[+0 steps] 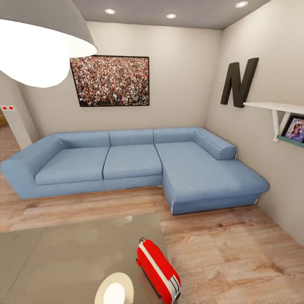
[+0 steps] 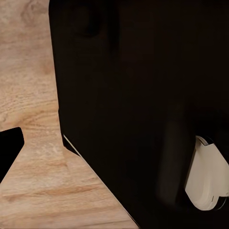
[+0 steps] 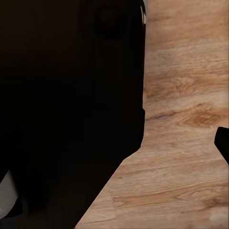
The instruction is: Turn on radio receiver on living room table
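Note:
The red radio receiver [image 1: 158, 268], with a white band and a small top handle, lies at the near right edge of the glossy grey-beige table [image 1: 63, 253] in the head view. In the left wrist view, one dark fingertip [image 2: 9, 152] of my left gripper [image 2: 114, 155] shows at the picture's edge over wood floor. My right gripper [image 3: 114, 145] likewise shows a single fingertip [image 3: 223, 145] at the edge of the right wrist view. Nothing is between the fingers of either gripper. Both hang beside my dark body, away from the radio.
A blue L-shaped sofa [image 1: 126, 164] fills the far side of the living room, under a crowd photo [image 1: 110, 81] and a black letter N [image 1: 238, 82]. A white shelf [image 1: 278, 109] juts from the right wall. A pendant lamp [image 1: 38, 42] hangs at the upper left. Wood floor [image 1: 236, 253] lies right of the table.

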Robot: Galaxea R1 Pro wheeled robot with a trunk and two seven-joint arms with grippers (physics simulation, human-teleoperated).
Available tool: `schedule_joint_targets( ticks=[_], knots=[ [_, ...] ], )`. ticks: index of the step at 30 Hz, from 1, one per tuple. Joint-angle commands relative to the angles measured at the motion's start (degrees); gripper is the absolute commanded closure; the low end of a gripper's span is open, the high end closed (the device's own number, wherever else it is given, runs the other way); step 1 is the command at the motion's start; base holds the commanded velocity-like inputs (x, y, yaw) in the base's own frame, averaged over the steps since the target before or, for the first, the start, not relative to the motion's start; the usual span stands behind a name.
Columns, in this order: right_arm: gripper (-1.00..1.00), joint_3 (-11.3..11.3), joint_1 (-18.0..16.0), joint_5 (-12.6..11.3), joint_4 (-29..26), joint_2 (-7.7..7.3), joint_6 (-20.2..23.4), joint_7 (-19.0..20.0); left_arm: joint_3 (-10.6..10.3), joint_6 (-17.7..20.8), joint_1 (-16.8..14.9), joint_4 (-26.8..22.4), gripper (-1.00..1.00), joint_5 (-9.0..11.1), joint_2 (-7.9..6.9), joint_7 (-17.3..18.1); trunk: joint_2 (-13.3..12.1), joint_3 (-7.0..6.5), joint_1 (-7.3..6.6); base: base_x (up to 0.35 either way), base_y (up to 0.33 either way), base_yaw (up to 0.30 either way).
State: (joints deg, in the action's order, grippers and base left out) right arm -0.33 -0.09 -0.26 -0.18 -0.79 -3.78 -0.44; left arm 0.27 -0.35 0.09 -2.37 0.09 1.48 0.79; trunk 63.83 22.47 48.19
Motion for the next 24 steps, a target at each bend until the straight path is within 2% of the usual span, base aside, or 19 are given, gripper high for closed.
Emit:
schedule_joint_targets(
  ticks=[1, 24],
  knots=[
    [-1.00, 0.00, 0.00, 0.00, 0.00, 0.00, 0.00, 0.00, 0.00, 0.00, 0.00, 0.00, -1.00, 0.00, 0.00, 0.00, 0.00, 0.10, 0.00, 0.000, 0.000, 0.000],
    [-1.00, -0.02, 0.00, 0.00, 0.00, 0.00, -0.02, 0.00, 0.00, -0.05, 0.00, 0.00, -1.00, 0.00, 0.01, 0.00, 0.00, 2.25, 0.00, 0.000, 0.000, 0.000]
  ],
)
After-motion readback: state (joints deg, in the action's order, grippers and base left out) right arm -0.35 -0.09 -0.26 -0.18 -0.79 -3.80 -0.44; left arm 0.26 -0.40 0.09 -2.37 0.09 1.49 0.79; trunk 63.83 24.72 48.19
